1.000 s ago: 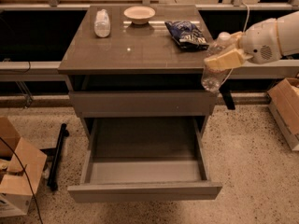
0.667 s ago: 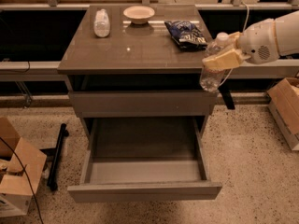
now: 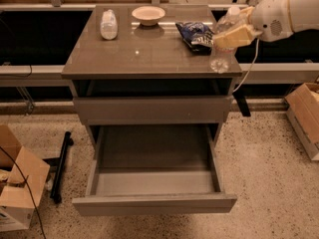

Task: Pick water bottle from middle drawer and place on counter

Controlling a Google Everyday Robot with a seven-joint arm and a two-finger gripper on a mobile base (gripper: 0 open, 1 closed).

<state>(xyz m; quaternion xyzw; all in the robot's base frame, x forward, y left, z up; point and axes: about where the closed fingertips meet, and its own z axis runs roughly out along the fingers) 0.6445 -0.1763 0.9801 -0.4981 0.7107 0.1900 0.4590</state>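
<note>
My gripper (image 3: 230, 34) is shut on the water bottle (image 3: 221, 59), a small clear plastic bottle. It holds the bottle upright over the right edge of the counter (image 3: 149, 54), its base just above or on the surface. The white arm reaches in from the upper right. The middle drawer (image 3: 153, 183) is pulled fully open below and holds nothing that I can see. The matching drawer front above it is shut.
On the counter stand a fatter whitish labelled bottle (image 3: 108, 24) at the back left, a small pale bowl (image 3: 148, 15) at the back middle, and a dark blue snack bag (image 3: 195, 35) just left of the gripper. Cardboard boxes (image 3: 15, 188) sit on the floor left and right.
The gripper has carried the water bottle up and leftward, from beside the counter's right edge to over the counter's right side.
</note>
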